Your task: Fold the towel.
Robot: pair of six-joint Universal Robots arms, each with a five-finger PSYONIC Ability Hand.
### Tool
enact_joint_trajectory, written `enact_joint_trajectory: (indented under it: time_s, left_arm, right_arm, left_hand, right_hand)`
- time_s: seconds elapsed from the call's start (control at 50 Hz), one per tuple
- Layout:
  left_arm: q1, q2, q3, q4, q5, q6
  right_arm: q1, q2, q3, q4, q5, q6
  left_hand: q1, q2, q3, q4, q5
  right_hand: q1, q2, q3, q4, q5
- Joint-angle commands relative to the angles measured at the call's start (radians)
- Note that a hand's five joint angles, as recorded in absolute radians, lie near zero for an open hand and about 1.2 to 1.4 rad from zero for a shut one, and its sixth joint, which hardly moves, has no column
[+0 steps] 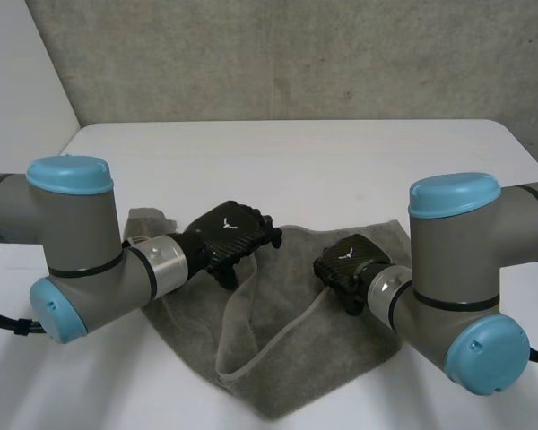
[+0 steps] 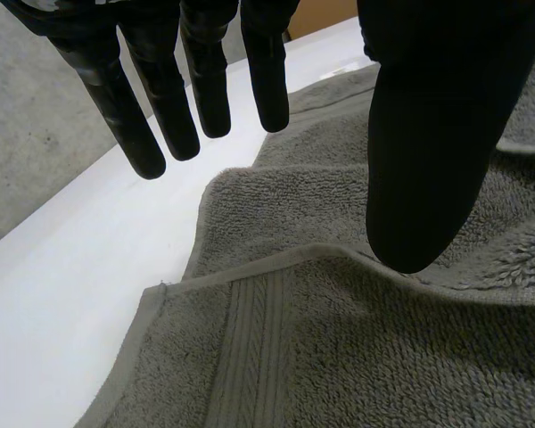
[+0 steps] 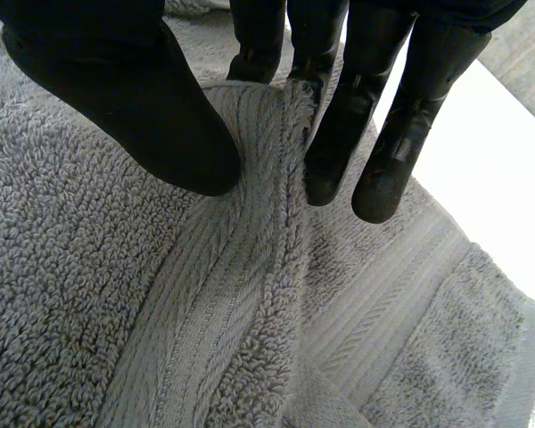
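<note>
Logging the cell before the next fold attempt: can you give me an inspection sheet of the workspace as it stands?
surface: white table, no marks seen
job's things: grey towel, rumpled, lying between the two arms; one hemmed edge rises in a ridge toward the right hand
clutter: nothing seen
hands: left hand open, fingers straight over the towel's edge; right hand appears to pinch a raised fold of the hem between thumb and fingers
cables: nothing seen lying on the table
surroundings: grey wall behind the table
</note>
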Motion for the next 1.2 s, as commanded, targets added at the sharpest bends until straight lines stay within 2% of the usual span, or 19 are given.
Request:
enact_joint_trajectory:
  time_s: [0.02,0.14,0.26,0.3,0.36,0.4,0.46,0.62,0.92,1.2]
  left_arm:
    - [0.000,0.001,0.001,0.006,0.000,0.021]
    - [0.000,-0.009,-0.005,0.009,0.000,0.023]
    - [0.000,-0.018,-0.005,0.004,0.000,0.024]
    - [0.000,-0.018,-0.002,0.004,0.000,0.024]
    - [0.000,-0.019,0.001,0.004,0.001,0.026]
    - [0.000,-0.019,0.004,0.006,0.001,0.027]
    - [0.000,-0.021,0.012,0.004,0.001,0.041]
    - [0.000,-0.021,0.014,-0.003,0.001,0.101]
    - [0.001,-0.016,0.009,-0.056,0.000,0.116]
    - [-0.005,-0.041,0.014,-0.051,0.003,0.113]
  right_arm:
    - [-0.006,-0.046,0.019,0.003,-0.002,0.007]
    - [-0.017,-0.094,0.044,0.001,-0.016,0.017]
    - [-0.086,-0.243,0.111,-0.047,-0.022,0.062]
    - [-0.124,-0.343,0.148,-0.066,-0.045,0.097]
    - [-0.146,-0.387,0.166,-0.068,-0.070,0.108]
    - [-0.189,-0.460,0.198,-0.073,-0.128,0.112]
    - [-0.226,-0.537,0.222,-0.077,-0.169,0.116]
    - [-0.296,-0.670,0.254,-0.112,-0.196,0.119]
    - [-0.393,-0.714,0.280,-0.134,-0.199,0.106]
    - [-0.395,-0.711,0.308,-0.137,-0.228,0.108]
  left_hand:
    - [0.064,0.067,0.065,0.066,0.068]
    - [0.058,0.061,0.059,0.060,0.062]
    - [0.064,0.067,0.065,0.066,0.068]
    - [0.067,0.070,0.068,0.069,0.071]
    - [0.075,0.079,0.077,0.078,0.079]
    - [0.084,0.088,0.086,0.087,0.088]
    - [0.093,0.097,0.094,0.095,0.097]
    - [0.120,0.123,0.121,0.122,0.123]
    - [0.149,0.152,0.150,0.151,0.153]
    - [0.146,0.150,0.147,0.148,0.150]
  right_hand:
    - [0.056,0.222,0.218,0.220,0.234]
    - [0.056,0.222,0.218,0.220,0.234]
    - [0.056,0.222,0.218,0.220,0.234]
    - [0.056,0.222,0.218,0.220,0.234]
    - [0.056,0.222,0.218,0.220,0.234]
    - [0.056,0.222,0.218,0.220,0.234]
    - [0.056,0.222,0.218,0.220,0.234]
    - [0.056,0.222,0.218,0.220,0.234]
    - [0.056,0.222,0.218,0.220,0.234]
    - [0.056,0.222,0.218,0.220,0.234]
